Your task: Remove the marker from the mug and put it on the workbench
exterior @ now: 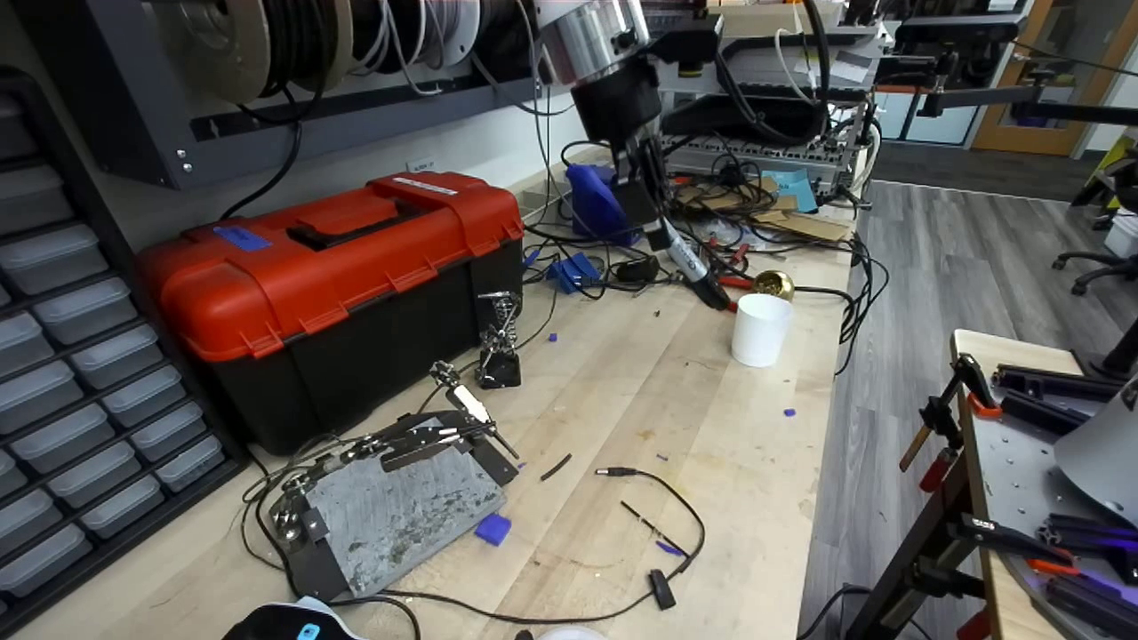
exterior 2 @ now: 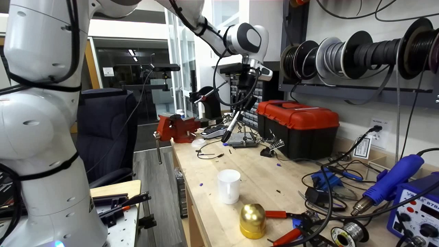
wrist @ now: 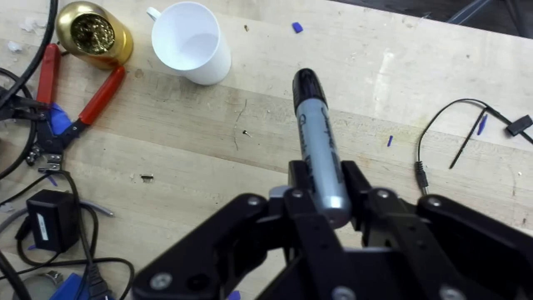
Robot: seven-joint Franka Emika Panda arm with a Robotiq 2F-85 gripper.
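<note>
In the wrist view I see the white mug upright on the wooden counter, near a gold soldering-tip cleaner and red-handled pliers. Black cables crowd that end, while a barrel-plug lead lies well apart from the mug, toward the right of the view. In both exterior views the red-and-black toolbox stands on the counter. I have the jaws clamped on the grey marker, gripping its barrel near the butt end. It is out of the mug, held tilted in the air over the counter, capped end down, away from the jaws.
</note>
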